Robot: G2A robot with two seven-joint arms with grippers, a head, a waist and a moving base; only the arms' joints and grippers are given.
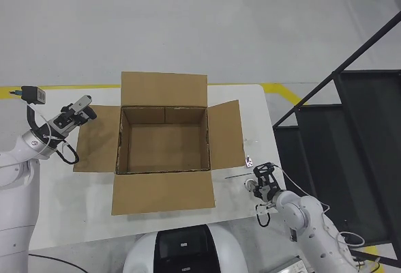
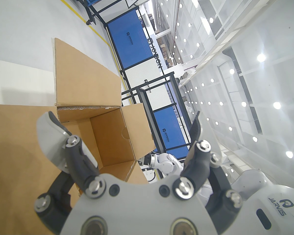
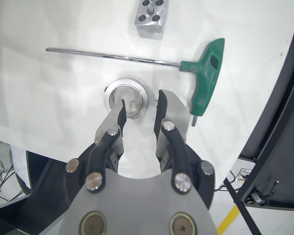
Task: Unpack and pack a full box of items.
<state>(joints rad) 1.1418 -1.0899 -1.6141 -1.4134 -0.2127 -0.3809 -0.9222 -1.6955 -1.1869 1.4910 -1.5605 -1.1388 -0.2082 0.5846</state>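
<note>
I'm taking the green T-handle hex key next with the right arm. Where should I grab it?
Take the green handle from straight above, fingers across its narrow width, near where the shaft joins. It lies flat on the table; the handle is thick, the shaft thin and low, probably hard to pinch.

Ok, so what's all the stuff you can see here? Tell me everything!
cardboard box: 1, brown, middle of the table, flaps open, nothing inside
T-handle hex key: 1, green handle and silver shaft, flat on the table by the right gripper
metal ring: 1, silver, on the table under the right gripper
metal block: 1, silver with holes, on the table beyond the hex key
table: 1, white, under it all
metal steps: 1, black, beside the table
left gripper: 1, open, empty, by the box's side flap
right gripper: 1, open, one finger over the ring's hole, the other outside its rim
</note>
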